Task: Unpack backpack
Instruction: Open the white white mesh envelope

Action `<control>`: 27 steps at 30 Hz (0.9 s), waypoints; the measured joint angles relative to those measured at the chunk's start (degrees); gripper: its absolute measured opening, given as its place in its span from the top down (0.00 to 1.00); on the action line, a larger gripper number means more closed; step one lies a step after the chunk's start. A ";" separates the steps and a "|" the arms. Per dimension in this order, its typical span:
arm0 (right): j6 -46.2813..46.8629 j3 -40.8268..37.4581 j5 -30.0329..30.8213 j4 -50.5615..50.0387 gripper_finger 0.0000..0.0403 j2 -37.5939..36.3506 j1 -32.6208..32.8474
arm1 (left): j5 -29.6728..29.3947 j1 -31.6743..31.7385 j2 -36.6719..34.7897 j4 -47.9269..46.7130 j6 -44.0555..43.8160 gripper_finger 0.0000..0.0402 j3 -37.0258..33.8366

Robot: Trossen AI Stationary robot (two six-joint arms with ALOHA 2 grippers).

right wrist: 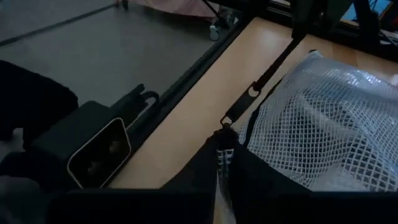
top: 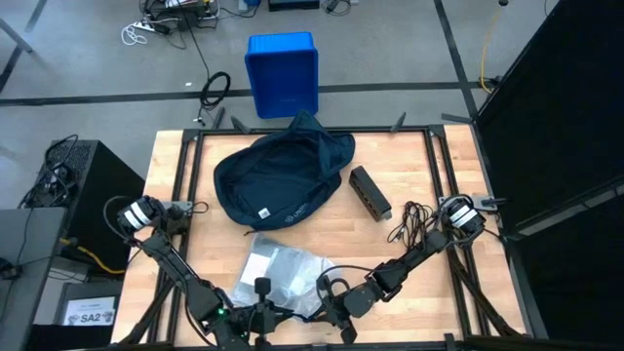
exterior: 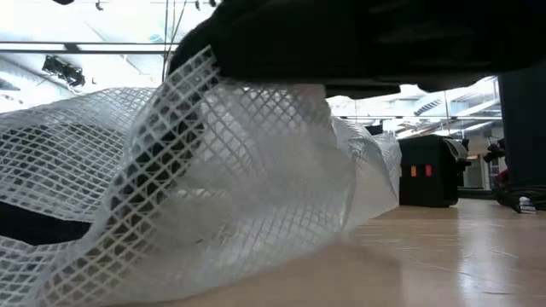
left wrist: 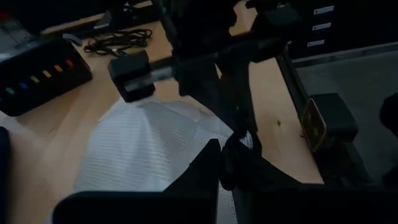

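Observation:
The navy backpack (top: pixel 283 180) lies on the table's far middle, touched by neither gripper. A white mesh pouch (top: pixel 278 271) lies nearer the front edge, its lower part on the table (exterior: pixel 213 256) and one part raised. My left gripper (top: pixel 261 297) is shut on the pouch's zipper pull. My right gripper (top: pixel 336 302) is shut at the pouch's right corner (right wrist: pixel 224 146), where a black zipper cord (right wrist: pixel 255 87) ends. My left gripper pinches the mesh pouch's zipper pull between its two fingers, slanting down from the table's left. The fingers hide the exact spot. The pouch spreads away from them over the table. My right gripper pinches the pouch's black-edged corner (right wrist: pixel 225 134), at the end of the zipper cord. White mesh shows between the two fingers (right wrist: pixel 221 180). The fingers slant down from the table's right. That part of the pouch is raised; the rest lies on the table.
A black box (top: pixel 370 192) lies right of the backpack, with a coiled black cable (top: pixel 414 222) beside it. A blue bin (top: pixel 283 73) stands on the floor beyond the far edge. Bare wood shows at the table's left (top: pixel 180 234).

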 joint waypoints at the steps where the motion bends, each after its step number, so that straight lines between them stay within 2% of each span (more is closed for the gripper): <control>1: 0.22 0.00 0.41 -0.04 0.99 -0.39 0.31 | 0.73 0.00 0.00 0.07 -0.72 1.00 0.00; 4: 0.09 0.00 5.50 -2.31 1.00 -2.53 1.54 | 2.46 -0.27 0.00 -0.20 -2.55 1.00 0.00; 12: -1.81 0.00 20.19 -9.06 1.00 -10.28 5.56 | 1.89 -1.93 0.21 -0.91 -4.64 1.00 0.00; 18: -1.77 0.00 28.75 -15.95 1.00 -14.02 8.86 | 1.96 -2.70 4.64 -2.86 -9.80 1.00 -0.01; 23: -1.54 0.00 31.22 -18.15 1.00 -14.56 11.27 | 1.90 -5.73 8.08 -8.17 -21.95 1.00 -0.04; 27: 1.54 0.00 31.19 -21.29 1.00 -14.58 11.94 | -3.10 -9.98 8.33 -10.93 -29.62 1.00 -0.04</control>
